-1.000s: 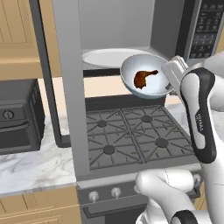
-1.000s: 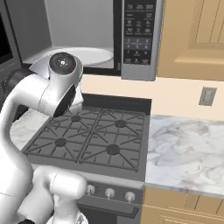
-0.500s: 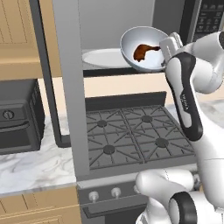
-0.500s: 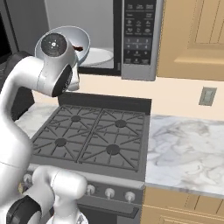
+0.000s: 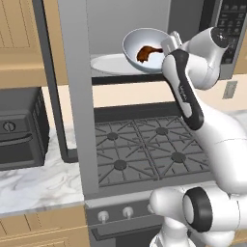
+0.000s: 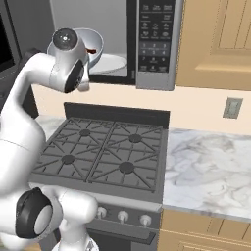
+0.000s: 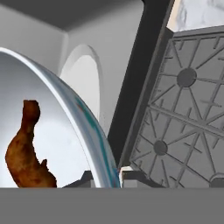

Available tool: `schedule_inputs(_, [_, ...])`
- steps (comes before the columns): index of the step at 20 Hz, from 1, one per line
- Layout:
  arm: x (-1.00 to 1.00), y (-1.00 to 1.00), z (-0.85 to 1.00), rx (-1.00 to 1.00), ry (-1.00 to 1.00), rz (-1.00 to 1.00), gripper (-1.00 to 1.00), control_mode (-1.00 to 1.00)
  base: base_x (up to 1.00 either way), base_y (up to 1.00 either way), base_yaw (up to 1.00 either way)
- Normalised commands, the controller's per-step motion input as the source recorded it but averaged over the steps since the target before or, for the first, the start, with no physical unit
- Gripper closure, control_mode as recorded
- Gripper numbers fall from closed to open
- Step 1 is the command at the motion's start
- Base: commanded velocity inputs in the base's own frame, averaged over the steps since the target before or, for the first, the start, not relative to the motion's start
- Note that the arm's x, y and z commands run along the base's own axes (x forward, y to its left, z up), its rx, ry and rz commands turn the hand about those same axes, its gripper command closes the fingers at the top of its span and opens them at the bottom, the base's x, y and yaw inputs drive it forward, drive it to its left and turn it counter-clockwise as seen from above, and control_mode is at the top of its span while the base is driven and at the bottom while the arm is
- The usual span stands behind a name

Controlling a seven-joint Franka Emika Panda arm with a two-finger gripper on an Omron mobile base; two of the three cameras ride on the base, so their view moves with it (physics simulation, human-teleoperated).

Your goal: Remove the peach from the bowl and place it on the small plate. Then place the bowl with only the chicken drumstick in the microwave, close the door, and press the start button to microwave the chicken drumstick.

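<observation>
Bowl (image 5: 144,50) with drumstick (image 5: 146,51) held tilted at microwave (image 6: 147,44) opening, above turntable (image 5: 108,64); gripper (image 5: 169,44) clamped on its rim.

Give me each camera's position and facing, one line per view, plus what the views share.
Left base view: behind the arm, left; faces the stove and the open microwave; the white arm rises lower right.
Right base view: behind, right; same stove, microwave keypad; arm lower left.
Hand view: on the hand, looking along the bowl; fingers grip its rim.
Shared: bowl with the chicken drumstick at the microwave's opening.
</observation>
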Motion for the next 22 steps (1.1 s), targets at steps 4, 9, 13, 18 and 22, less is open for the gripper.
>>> schedule_inputs(4, [0.62,0.02,0.00,0.03,0.04,0.00,1.00,-1.00,0.00,0.00,0.00])
schedule_inputs(9, [0.60,0.10,0.00,0.00,0.06,0.00,1.00,-1.00,0.00,0.00,0.00])
schedule_inputs(13, [0.53,0.15,-0.05,0.00,0.11,0.00,1.00,-1.00,0.00,0.00,0.00])
schedule_inputs(18, [0.27,0.02,-0.15,0.00,0.07,0.00,1.00,-1.00,0.00,0.00,0.00])
schedule_inputs(22, [0.14,0.05,-0.23,-0.01,0.14,0.00,1.00,-1.00,0.00,0.00,0.00])
